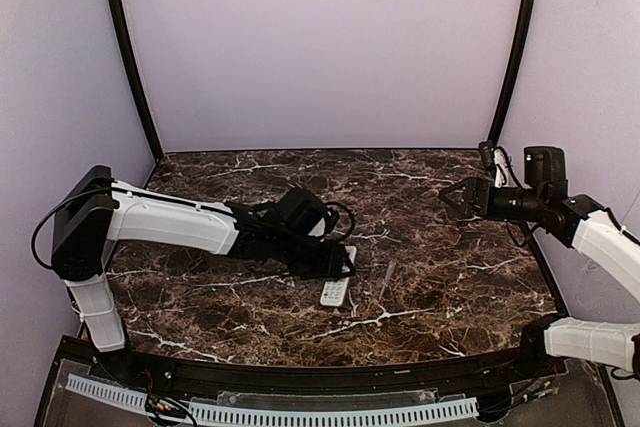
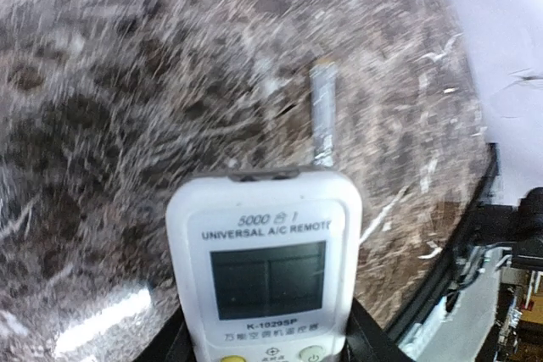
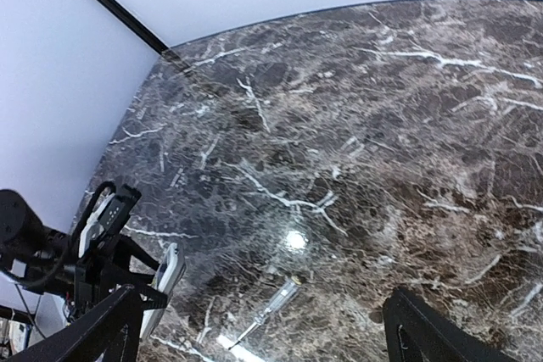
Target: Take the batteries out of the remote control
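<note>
Left wrist reads lettering on the remote control (image 2: 265, 269) — top external cannot.

Quick colour rundown for you: the remote control (image 2: 265, 260) sitting between your left gripper (image 2: 270, 341) and its black fingers (image 2: 174, 343) has a white front. Its screen (image 2: 268, 280) is grey-green, with black lettering above and below it. At the wrist end there's a yellow button and a whitish one with a green mark. Just ahead of the remote's far end you've got a thin stick (image 2: 322, 112), silvery grey and kind of see-through. The table (image 2: 110, 125) under both is dark brown marble with white and tan veins all over. Your right gripper (image 1: 448, 198) is black too. Your left arm (image 1: 170, 219) and right arm (image 1: 612, 244) are white shells with black joints. The walls (image 1: 320, 47) are pale lilac, and the poles (image 1: 125, 47) are black.
</note>
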Motion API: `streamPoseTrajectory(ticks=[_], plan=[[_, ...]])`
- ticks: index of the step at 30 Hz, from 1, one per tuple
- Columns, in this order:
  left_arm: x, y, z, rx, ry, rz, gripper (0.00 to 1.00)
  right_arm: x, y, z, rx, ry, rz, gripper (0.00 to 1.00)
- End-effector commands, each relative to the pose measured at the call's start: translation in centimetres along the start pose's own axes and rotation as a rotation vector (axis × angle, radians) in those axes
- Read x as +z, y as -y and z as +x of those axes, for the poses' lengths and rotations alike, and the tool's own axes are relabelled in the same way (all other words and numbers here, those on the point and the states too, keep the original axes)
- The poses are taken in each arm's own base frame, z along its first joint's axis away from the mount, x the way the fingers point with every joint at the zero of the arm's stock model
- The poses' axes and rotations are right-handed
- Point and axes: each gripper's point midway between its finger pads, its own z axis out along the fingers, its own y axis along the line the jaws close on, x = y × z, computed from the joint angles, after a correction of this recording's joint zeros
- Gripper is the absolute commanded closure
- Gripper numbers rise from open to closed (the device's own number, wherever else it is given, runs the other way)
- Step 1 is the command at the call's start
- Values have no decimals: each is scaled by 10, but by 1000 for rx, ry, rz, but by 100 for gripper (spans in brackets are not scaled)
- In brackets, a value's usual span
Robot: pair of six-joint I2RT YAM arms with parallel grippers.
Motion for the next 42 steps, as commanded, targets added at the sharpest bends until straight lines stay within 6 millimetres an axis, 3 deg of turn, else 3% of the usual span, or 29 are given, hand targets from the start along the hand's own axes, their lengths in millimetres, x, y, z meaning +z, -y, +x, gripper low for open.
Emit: streamPoseTrajectory(ticks=[1, 9, 15, 25, 29, 31, 42], plan=[[-59, 63, -58, 165, 189, 349, 70, -11, -35, -8, -37, 68, -171, 1], [-122, 106, -97, 295, 355, 561, 72, -31, -93, -5, -120, 118, -502, 1], [-161, 128, -117, 354, 483, 659, 72, -32, -115, -2, -157, 121, -616, 1], [-188, 147, -132, 376, 591, 754, 81, -17, -150, 2, -208, 100, -741, 1], [-200, 153, -135, 382, 634, 808, 97, -9, -168, 4, -232, 89, -776, 1], [-208, 157, -134, 387, 653, 847, 99, -6, -179, 3, -244, 88, -794, 1], [-227, 173, -119, 470, 644, 993, 100, 13, -236, 1, -311, 93, -892, 1]])
